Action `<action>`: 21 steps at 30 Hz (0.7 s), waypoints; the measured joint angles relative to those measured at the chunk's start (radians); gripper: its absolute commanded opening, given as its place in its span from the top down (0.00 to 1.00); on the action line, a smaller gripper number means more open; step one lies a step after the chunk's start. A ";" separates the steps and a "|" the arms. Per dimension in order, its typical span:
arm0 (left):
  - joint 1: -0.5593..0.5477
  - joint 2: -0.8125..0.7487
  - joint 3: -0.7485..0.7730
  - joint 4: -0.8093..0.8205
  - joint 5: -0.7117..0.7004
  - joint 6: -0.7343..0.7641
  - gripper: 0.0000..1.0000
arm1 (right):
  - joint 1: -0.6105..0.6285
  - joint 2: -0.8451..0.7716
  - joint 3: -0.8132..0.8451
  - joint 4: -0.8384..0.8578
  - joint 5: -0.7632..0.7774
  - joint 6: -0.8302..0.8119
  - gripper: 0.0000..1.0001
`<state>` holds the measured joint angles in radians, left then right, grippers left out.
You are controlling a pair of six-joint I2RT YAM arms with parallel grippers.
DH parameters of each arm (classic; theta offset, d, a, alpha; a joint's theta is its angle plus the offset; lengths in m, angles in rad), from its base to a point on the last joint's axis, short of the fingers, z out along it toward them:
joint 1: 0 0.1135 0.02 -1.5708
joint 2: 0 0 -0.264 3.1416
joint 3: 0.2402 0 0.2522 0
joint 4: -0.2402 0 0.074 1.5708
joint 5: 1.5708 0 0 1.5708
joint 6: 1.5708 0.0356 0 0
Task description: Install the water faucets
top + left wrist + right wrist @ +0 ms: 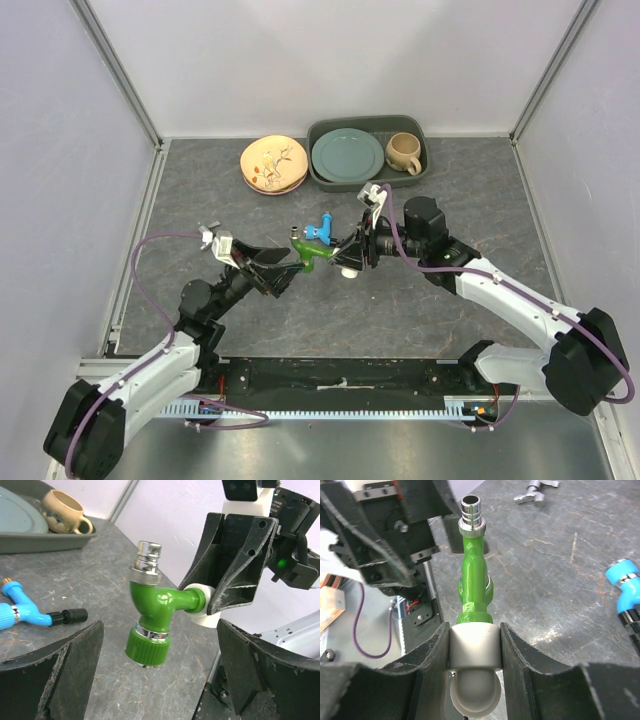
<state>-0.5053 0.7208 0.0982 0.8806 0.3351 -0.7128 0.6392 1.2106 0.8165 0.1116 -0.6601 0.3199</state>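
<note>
The bright green faucet [312,256] hangs in the air above the table, its end seated in a white elbow fitting [474,645]. My right gripper [345,258] is shut on that fitting [202,615]; in the right wrist view the gripper [474,650] has the green faucet [474,575] pointing away, metal end foremost. My left gripper [160,680] is open, its jaws wide on either side of the green faucet [155,605] and not touching it. In the top view the left gripper [290,270] is just left of it. The light blue faucet [320,232] lies on the table behind [25,612] [626,587].
A small grey metal piece [535,492] lies on the table well to the left of the blue faucet. At the back stand a stack of cream plates [273,163] and a dark green tray [368,186] holding a teal plate [347,155] and a beige mug [403,152].
</note>
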 measured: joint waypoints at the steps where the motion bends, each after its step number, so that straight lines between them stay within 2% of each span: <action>1: 0.008 0.019 -0.003 0.029 0.017 -0.016 0.01 | -0.001 -0.006 0.000 -0.001 -0.016 -0.004 1.00; 7: 0.068 0.171 -0.024 0.205 0.122 -0.127 0.01 | 0.000 -0.019 0.000 -0.010 -0.091 -0.028 1.00; 12: 0.074 0.225 -0.027 0.332 0.211 -0.185 0.03 | 0.000 -0.019 0.000 -0.020 -0.124 -0.035 1.00; 21: 0.070 0.338 -0.026 0.408 0.343 -0.252 0.12 | 0.000 -0.019 0.000 0.008 -0.175 -0.024 1.00</action>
<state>-0.4355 1.0584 0.0719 1.2888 0.6785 -0.9649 0.6392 1.1912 0.8165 0.1196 -0.8352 0.2958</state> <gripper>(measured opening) 0.907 0.457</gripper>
